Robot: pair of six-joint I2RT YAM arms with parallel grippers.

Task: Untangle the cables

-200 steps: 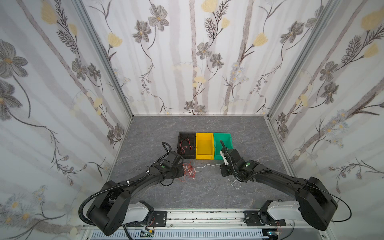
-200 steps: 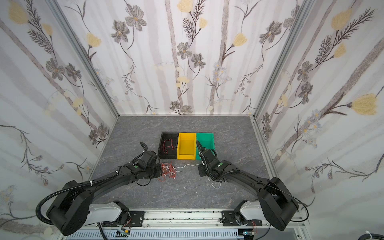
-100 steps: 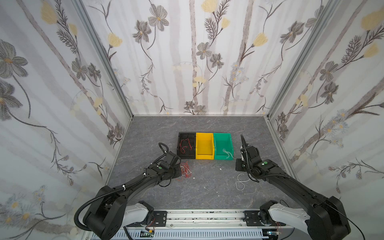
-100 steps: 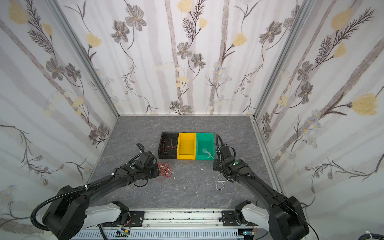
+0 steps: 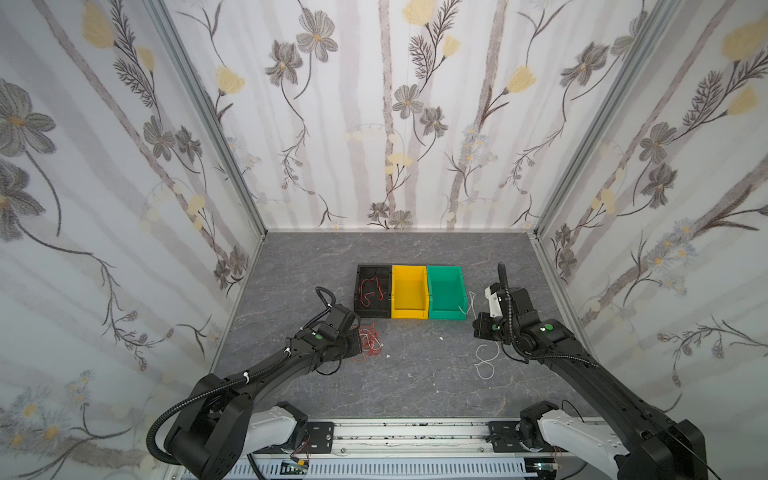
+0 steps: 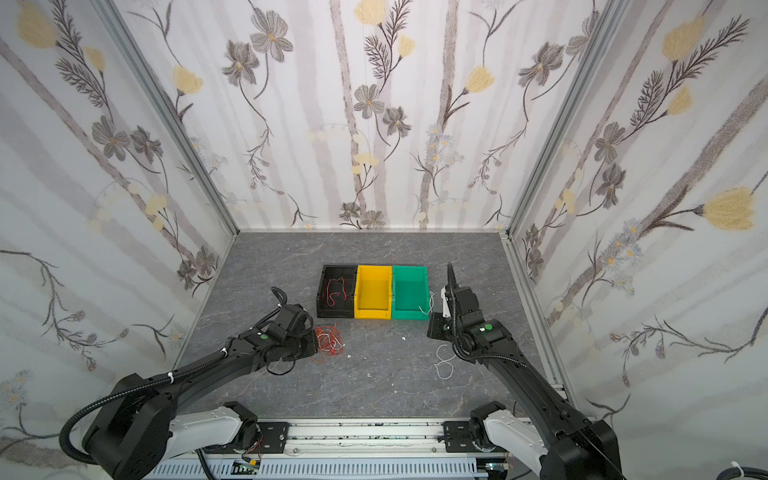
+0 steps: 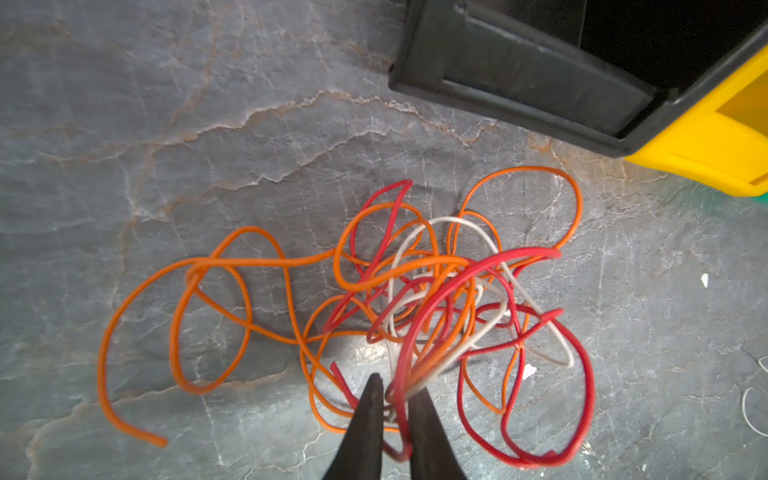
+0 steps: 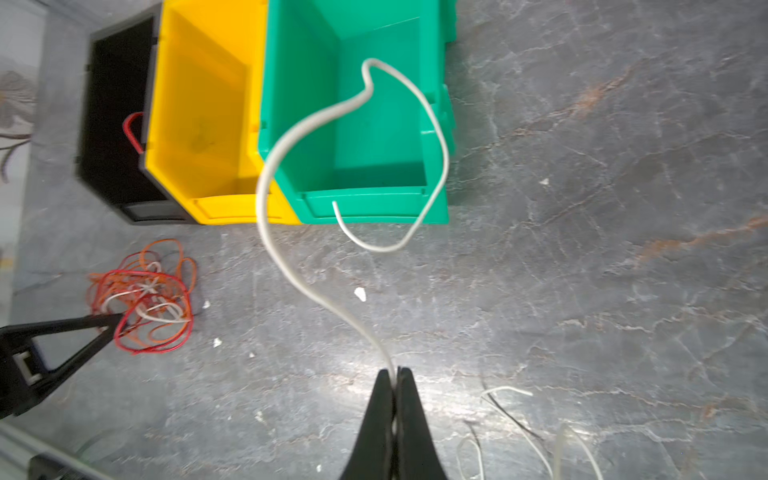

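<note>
Dropping the white cable (image 8: 262, 199) into the green bin (image 8: 386, 203) looks like the step in hand. The right jaws are clenched partway along it. From their tips it runs forward in a limp S, arches over the bin's open top, then curls back so that its free end hangs outside the bin's near wall. No part of it joins the tangle (image 7: 436, 291), which lies well off to one side of the right jaws.

The left jaws are pinched on red and white strands at the tangle's near edge; the rest spreads out ahead of them on the counter (image 5: 415, 374). The rest of the white cable trails behind the right jaws. A red cable (image 5: 370, 291) already lies in the black bin (image 5: 359, 286), and the yellow bin (image 8: 199, 137) between looks bare.

To do it well, I would move the right jaws forward until they stand over the green bin's middle, high enough that the trailing curl lifts clear of the near wall. Then lower them, so the slack coils on the bin floor before they let go. Such thin wire is springy, and if it is let go too early the end will likely drape over the rim. The left jaws need only hold the tangle steady.
</note>
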